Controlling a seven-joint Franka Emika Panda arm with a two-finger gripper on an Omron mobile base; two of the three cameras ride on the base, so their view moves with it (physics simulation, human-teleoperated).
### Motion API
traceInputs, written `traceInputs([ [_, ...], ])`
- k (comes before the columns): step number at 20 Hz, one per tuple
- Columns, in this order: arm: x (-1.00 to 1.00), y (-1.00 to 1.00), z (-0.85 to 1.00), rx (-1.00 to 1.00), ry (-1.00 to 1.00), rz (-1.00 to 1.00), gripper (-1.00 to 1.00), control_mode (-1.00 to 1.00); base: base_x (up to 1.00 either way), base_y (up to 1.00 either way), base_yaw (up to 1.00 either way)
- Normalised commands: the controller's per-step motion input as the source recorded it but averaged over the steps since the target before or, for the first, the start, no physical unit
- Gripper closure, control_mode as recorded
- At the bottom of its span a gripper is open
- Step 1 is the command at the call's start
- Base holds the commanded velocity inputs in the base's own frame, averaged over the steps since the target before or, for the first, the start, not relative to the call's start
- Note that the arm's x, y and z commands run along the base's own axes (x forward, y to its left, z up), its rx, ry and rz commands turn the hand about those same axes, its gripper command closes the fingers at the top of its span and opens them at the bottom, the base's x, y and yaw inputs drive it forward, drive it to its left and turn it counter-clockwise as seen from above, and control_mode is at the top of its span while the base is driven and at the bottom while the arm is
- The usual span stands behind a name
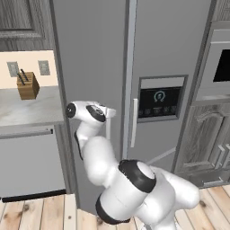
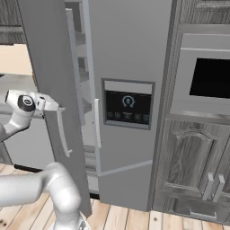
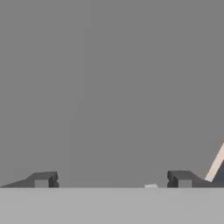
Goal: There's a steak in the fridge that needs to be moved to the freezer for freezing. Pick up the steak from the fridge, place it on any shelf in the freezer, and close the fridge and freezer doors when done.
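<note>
Closest to the cameras, the white arm bends up from the base and reaches forward to the left-hand door (image 2: 49, 90) of the tall grey fridge. The gripper (image 3: 113, 180) sits right against that door's outer face; in the hand view its two dark fingertips (image 3: 41, 179) stand wide apart with nothing between them, and flat grey door panel lies just ahead. In the right base view the hand (image 2: 27, 102) is at the level of the door's long upright handle (image 2: 63, 132), just to the handle's left.

That left door stands partly ajar, and through the gap the right base view shows pale shelves (image 2: 81, 67) inside. The right-hand door (image 1: 170, 67), with its dark control panel (image 1: 159, 103), looks shut. The steak cannot be seen; I judge it lies behind one of these doors, so from the jaws it is beyond the door face, deeper into the cabinet. The handle's long axis runs vertically, so the jaws would need to straddle it sideways to pull.

Further left, a knife block (image 1: 28, 84) stands on the counter (image 1: 27, 110).
</note>
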Motion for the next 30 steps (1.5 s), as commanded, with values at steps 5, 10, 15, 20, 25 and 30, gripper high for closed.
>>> traceInputs([
  [5,0.6,-0.77,0.0,0.14,0.0,0.09,-1.0,-1.0,0.0,0.0,0.0],
  [10,0.69,-0.74,0.0,0.13,-0.01,0.09,-1.0,-1.0,0.0,0.0,0.0],
  [15,0.76,-0.59,0.0,0.12,0.0,0.07,-1.0,-1.0,0.0,0.0,0.0],
  [20,0.76,-0.54,0.0,0.09,-0.05,0.07,-1.0,-1.0,0.0,0.0,0.0],
  [25,0.52,-0.45,0.0,0.06,-0.11,0.07,-1.0,-1.0,0.0,0.0,0.0],
  [30,0.04,-0.26,0.2,0.09,0.0,0.0,-1.0,-1.0,0.0,0.0,0.0],
])
